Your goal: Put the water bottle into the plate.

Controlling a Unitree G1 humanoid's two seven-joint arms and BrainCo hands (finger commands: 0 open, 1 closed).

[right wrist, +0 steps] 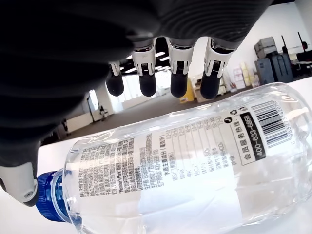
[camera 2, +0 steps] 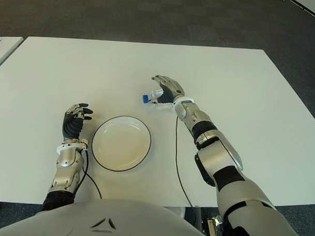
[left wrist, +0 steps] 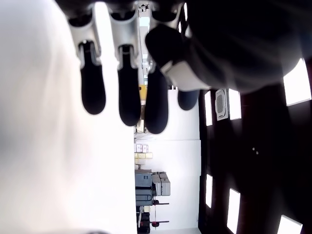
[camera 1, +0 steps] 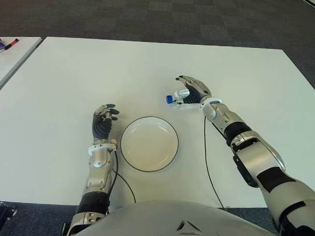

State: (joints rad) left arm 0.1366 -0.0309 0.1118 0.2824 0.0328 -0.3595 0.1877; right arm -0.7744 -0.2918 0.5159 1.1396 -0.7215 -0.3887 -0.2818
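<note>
a round white plate with a thin dark rim (camera 1: 149, 143) sits on the white table (camera 1: 60, 83) near its front edge. the left hand (camera 1: 103, 122) is just left of it. behind and right of the plate, the right hand (camera 1: 193, 92) is over a clear plastic water bottle with a blue cap (camera 1: 178, 96).

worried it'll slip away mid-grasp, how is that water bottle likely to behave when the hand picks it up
The water bottle lies on its side on the table, so it may well roll if nudged. Its clear smooth plastic probably makes it a bit slippery and dentable. It looks empty, so likely light for its size. The right hand is spread over it, not yet closed.
</note>
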